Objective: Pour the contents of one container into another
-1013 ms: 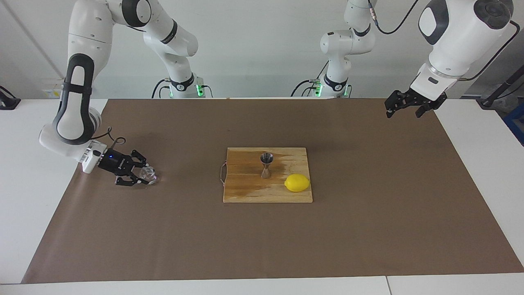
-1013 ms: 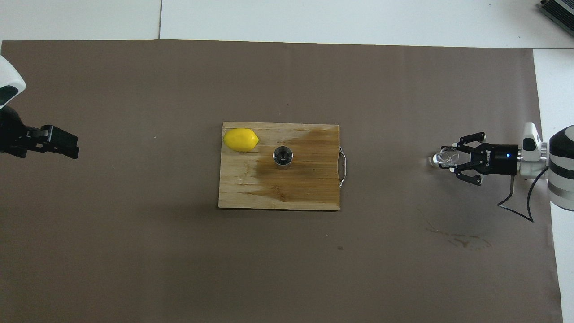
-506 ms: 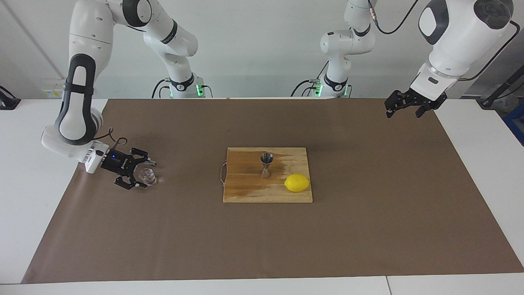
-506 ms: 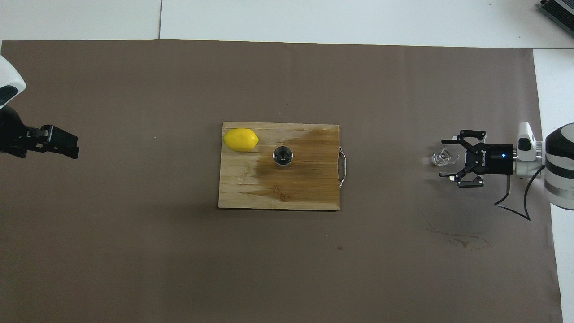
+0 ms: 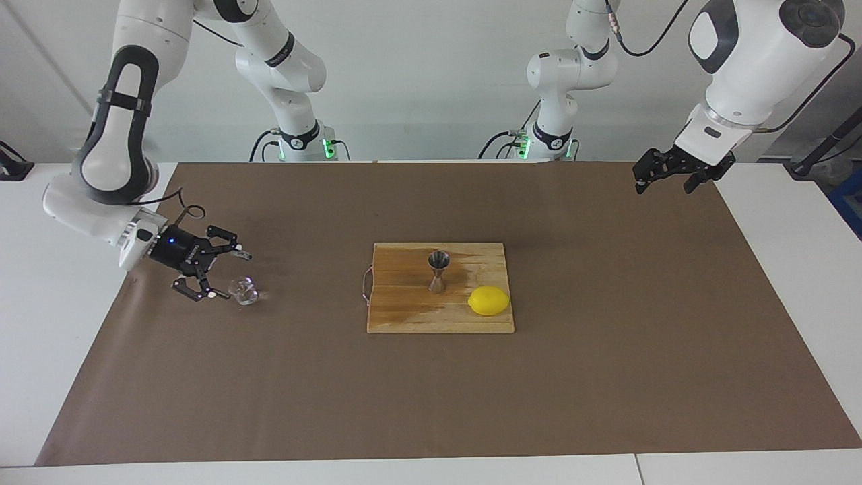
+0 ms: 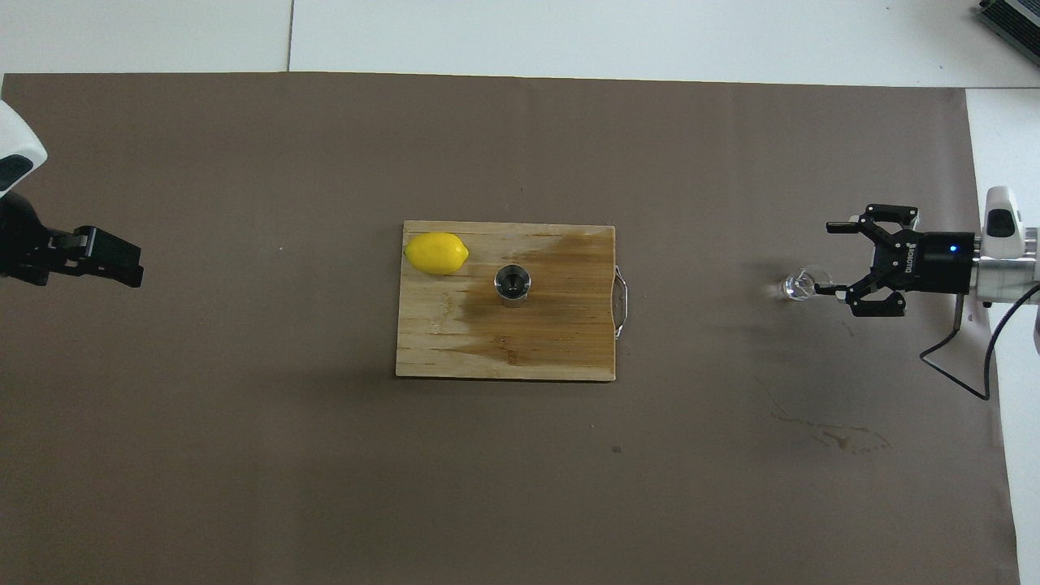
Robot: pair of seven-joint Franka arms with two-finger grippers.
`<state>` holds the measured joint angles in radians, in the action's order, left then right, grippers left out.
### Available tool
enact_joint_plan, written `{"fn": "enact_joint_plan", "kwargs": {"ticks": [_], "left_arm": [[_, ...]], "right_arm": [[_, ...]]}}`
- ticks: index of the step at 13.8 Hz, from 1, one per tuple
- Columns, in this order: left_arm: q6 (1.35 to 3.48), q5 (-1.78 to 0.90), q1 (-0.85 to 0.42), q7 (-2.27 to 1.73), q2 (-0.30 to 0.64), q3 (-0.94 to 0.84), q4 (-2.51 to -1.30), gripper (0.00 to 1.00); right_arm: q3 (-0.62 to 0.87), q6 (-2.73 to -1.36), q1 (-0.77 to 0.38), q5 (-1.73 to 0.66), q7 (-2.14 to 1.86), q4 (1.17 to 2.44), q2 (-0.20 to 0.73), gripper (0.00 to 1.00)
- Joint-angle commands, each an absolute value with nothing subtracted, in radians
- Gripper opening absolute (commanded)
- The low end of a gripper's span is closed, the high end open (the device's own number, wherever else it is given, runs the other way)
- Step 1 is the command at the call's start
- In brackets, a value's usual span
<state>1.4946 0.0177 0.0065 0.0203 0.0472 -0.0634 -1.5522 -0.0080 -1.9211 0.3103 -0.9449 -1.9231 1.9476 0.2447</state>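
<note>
The little glass cup (image 5: 243,291) stands on the brown worktop (image 5: 431,404), well away from the wooden board (image 5: 404,316), toward the right arm's end. The right gripper (image 5: 221,275) is just beside the cup, its fingers spread wide and holding nothing. The steel jigger (image 5: 438,271) stands upright on the board, near the lemon (image 5: 489,300). The left gripper (image 5: 663,175) waits in the air over the worktop's edge; I cannot tell its fingers.

The desk (image 5: 40,323) is white, covered by a plain brown mat (image 5: 606,377). The wooden board (image 5: 404,316) is pale tan with a darker brown patch. The lemon (image 5: 489,300) is bright yellow. The jigger (image 5: 438,271) is silvery steel. The cup (image 5: 243,291) is clear glass. Both arms are white with black grippers.
</note>
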Motion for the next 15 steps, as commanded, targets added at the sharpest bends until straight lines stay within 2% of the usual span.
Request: {"fn": "enact_joint_plan", "kwargs": {"ticks": [1, 9, 12, 15], "left_arm": [[1.508, 0.025, 0.006, 0.025, 0.014, -0.060, -1.591, 1.00], [1.506, 0.025, 0.006, 0.025, 0.014, -0.060, -1.591, 1.00], [1.506, 0.025, 0.006, 0.025, 0.014, -0.060, -1.591, 1.00], [1.506, 0.025, 0.006, 0.025, 0.014, -0.060, -1.591, 1.00]], "right_arm": [[-0.005, -2.023, 0.269, -0.840, -1.682, 1.977, 0.154, 1.00], [-0.012, -2.115, 0.161, -0.447, -0.524, 1.968, 0.023, 1.00], [-0.012, -2.149, 0.115, -0.142, -0.214, 1.957, -0.020, 1.00], [0.002, -1.981, 0.114, 0.044, -0.021, 1.829, -0.020, 1.00]]}}
